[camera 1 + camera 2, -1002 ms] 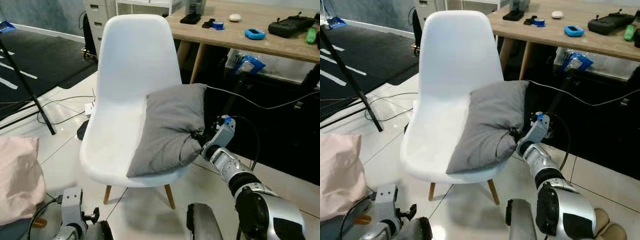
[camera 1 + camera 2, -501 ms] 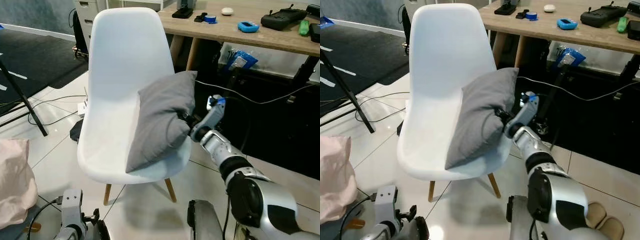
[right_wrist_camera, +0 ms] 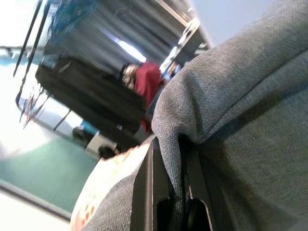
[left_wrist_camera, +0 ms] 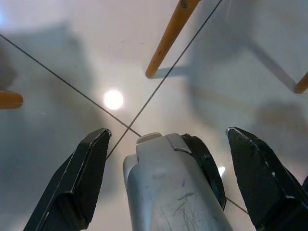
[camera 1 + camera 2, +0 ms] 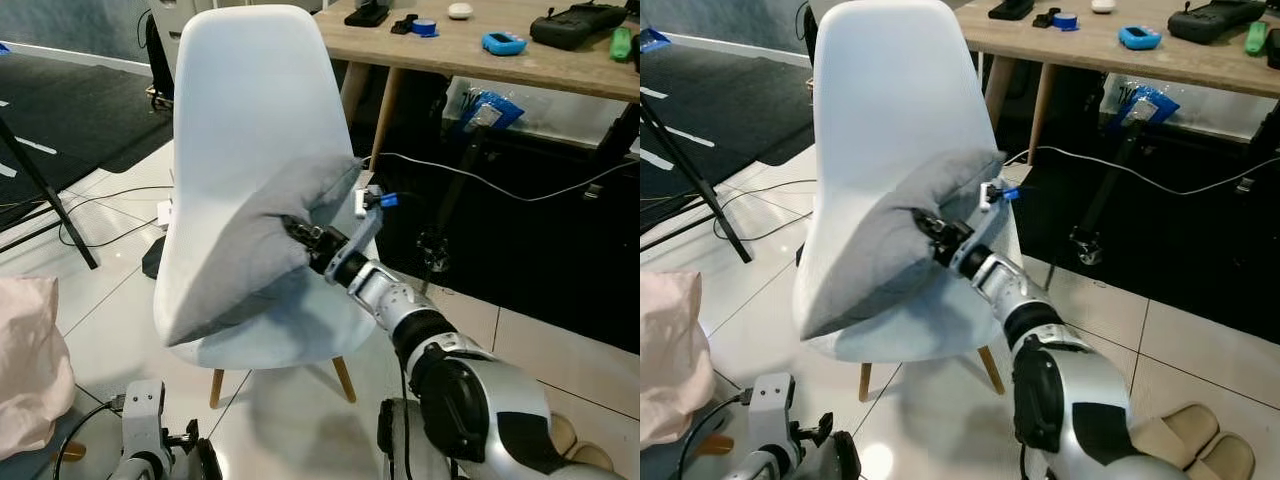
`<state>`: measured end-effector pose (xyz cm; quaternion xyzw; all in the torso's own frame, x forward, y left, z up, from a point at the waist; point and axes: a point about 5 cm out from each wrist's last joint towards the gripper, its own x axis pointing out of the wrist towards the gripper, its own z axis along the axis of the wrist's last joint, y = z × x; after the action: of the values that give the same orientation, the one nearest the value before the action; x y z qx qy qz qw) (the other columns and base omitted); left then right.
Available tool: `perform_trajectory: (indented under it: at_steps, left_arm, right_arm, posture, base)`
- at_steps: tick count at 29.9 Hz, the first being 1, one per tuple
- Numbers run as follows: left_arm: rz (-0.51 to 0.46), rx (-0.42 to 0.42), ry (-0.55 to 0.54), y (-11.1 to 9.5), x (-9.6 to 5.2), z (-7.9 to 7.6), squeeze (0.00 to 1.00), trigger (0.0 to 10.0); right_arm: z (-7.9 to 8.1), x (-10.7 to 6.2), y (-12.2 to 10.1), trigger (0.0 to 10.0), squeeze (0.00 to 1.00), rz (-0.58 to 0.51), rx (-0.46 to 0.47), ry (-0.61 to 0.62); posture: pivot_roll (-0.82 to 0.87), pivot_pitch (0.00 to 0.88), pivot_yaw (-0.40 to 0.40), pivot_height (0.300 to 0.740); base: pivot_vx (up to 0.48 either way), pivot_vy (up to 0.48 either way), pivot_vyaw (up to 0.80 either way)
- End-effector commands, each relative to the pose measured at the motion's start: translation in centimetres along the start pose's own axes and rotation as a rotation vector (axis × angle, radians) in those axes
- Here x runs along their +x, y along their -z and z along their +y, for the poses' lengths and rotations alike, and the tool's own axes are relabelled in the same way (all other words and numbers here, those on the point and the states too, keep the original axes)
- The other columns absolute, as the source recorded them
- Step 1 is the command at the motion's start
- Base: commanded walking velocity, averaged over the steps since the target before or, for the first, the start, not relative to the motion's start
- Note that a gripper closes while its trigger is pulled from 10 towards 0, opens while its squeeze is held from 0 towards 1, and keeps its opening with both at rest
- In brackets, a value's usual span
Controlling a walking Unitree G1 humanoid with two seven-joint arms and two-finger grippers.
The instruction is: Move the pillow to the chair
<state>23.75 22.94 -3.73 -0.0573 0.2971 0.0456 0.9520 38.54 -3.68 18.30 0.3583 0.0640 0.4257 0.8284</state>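
A grey pillow (image 5: pixel 245 250) leans tilted across the seat of the white moulded chair (image 5: pixel 245 90), its upper corner against the backrest. My right gripper (image 5: pixel 302 238) is shut on a pinched fold of the pillow's edge over the seat; the right wrist view shows the grey fabric (image 3: pixel 240 110) squeezed between the black fingers (image 3: pixel 151 185). My left gripper (image 4: pixel 166 187) hangs low by the floor with its fingers spread wide, holding nothing, near the chair's wooden legs (image 4: pixel 168 41).
A wooden desk (image 5: pixel 480 60) with small gadgets stands behind the chair, cables (image 5: pixel 500 195) hanging beside it. A pink cushion (image 5: pixel 30 360) lies at the lower left. A black stand leg (image 5: pixel 50 190) slants across the tiled floor on the left.
My right gripper has swung left over the seat, dragging the pillow from the chair's right edge toward its middle and left. The camera also shifted a little.
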Motion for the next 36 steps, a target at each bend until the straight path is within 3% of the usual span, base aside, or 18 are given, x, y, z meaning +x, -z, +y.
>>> perform_trajectory:
  at_steps: [1, 6, 7, 9, 10, 19, 24, 29, 30, 31, 32, 33, 34, 35, 36]
  left_arm:
    - [0.023, 0.013, -0.011, 0.8, -0.4, 0.6, 0.00, 10.0]
    - [0.023, 0.011, -0.010, 0.8, -0.4, 0.5, 0.00, 10.0]
    - [0.022, 0.011, -0.009, 0.8, -0.4, 0.5, 0.00, 10.0]
    - [0.022, 0.011, -0.009, 0.8, -0.4, 0.5, 0.00, 10.0]
    - [0.022, 0.011, -0.008, 0.8, -0.4, 0.5, 0.00, 10.0]
    - [0.023, 0.011, -0.005, 0.7, -0.3, 0.4, 0.00, 10.0]
    - [0.023, 0.012, -0.004, 0.6, -0.3, 0.4, 0.00, 10.0]
    - [0.023, 0.012, -0.004, 0.6, -0.3, 0.3, 0.00, 10.0]
    - [0.023, 0.012, -0.004, 0.6, -0.3, 0.3, 0.00, 10.0]
    - [0.023, 0.012, -0.004, 0.6, -0.3, 0.3, 0.00, 10.0]
    - [0.023, 0.012, -0.004, 0.6, -0.3, 0.3, 0.00, 10.0]
    - [0.023, 0.012, -0.004, 0.6, -0.3, 0.3, 0.00, 10.0]
    - [0.023, 0.013, -0.003, 0.6, -0.2, 0.3, 0.00, 10.0]
    - [0.024, 0.013, -0.003, 0.6, -0.2, 0.3, 0.00, 10.0]
    - [0.024, 0.013, -0.003, 0.6, -0.2, 0.3, 0.00, 10.0]
  right_arm:
    - [1.3, 1.1, 0.8, 10.0, 0.00, 0.062, -0.040, -0.072]
    - [0.4, 0.5, 2.5, 10.0, 0.00, 0.175, -0.131, -0.003]
    - [-0.6, -0.2, 3.2, 10.0, 0.00, 0.234, -0.180, 0.079]
    - [-0.6, -0.2, 3.2, 10.0, 0.00, 0.234, -0.180, 0.079]
    - [-1.4, -0.8, 3.4, 10.0, 0.00, 0.252, -0.184, 0.145]
    - [-2.7, -2.1, 2.8, 10.0, 0.00, 0.221, -0.151, 0.238]
    - [-3.5, -2.7, 2.5, 10.0, 0.00, 0.230, -0.205, 0.317]
    - [-4.2, -3.3, 1.6, 10.0, 0.02, 0.173, -0.190, 0.385]
    - [-4.5, -3.6, 1.2, 10.0, 0.45, 0.154, -0.192, 0.419]
    - [-4.5, -3.6, 1.2, 10.0, 0.45, 0.154, -0.192, 0.419]
    - [-4.8, -3.9, 0.8, 10.0, 0.73, 0.136, -0.189, 0.445]
    - [-4.8, -3.9, 0.8, 10.0, 0.73, 0.136, -0.189, 0.445]
    - [-5.0, -4.2, 0.4, 10.0, 0.80, 0.121, -0.189, 0.470]
    - [-5.5, -4.8, 0.1, 10.0, 1.00, 0.108, -0.190, 0.516]
    - [-5.8, -5.1, 0.1, 10.0, 1.00, 0.114, -0.195, 0.538]
  posture:
    - [0.00, 0.187, 0.045, 0.444]
    - [-0.01, 0.190, 0.044, 0.444]
    - [-0.01, 0.191, 0.043, 0.444]
    - [-0.01, 0.191, 0.043, 0.444]
    - [-0.02, 0.192, 0.043, 0.444]
    - [-0.02, 0.185, 0.044, 0.444]
    - [-0.02, 0.183, 0.046, 0.444]
    - [-0.02, 0.181, 0.046, 0.444]
    - [-0.02, 0.184, 0.047, 0.444]
    - [-0.02, 0.184, 0.047, 0.444]
    - [-0.02, 0.184, 0.047, 0.444]
    - [-0.02, 0.184, 0.047, 0.444]
    - [-0.02, 0.184, 0.047, 0.444]
    - [-0.02, 0.184, 0.047, 0.444]
    - [-0.03, 0.184, 0.047, 0.444]
  base:
    - [0.000, 0.000, 0.00]
    - [0.000, 0.000, 0.00]
    - [0.000, 0.000, 0.00]
    - [0.000, 0.000, 0.00]
    - [0.000, 0.000, 0.00]
    - [0.000, 0.000, 0.00]
    - [0.000, 0.000, 0.00]
    - [0.000, 0.000, 0.00]
    - [0.000, 0.000, 0.00]
    - [0.000, 0.000, 0.00]
    - [0.000, 0.000, 0.00]
    - [0.000, 0.000, 0.00]
    - [0.000, 0.000, 0.00]
    - [0.000, 0.000, 0.00]
    - [0.000, 0.000, 0.00]
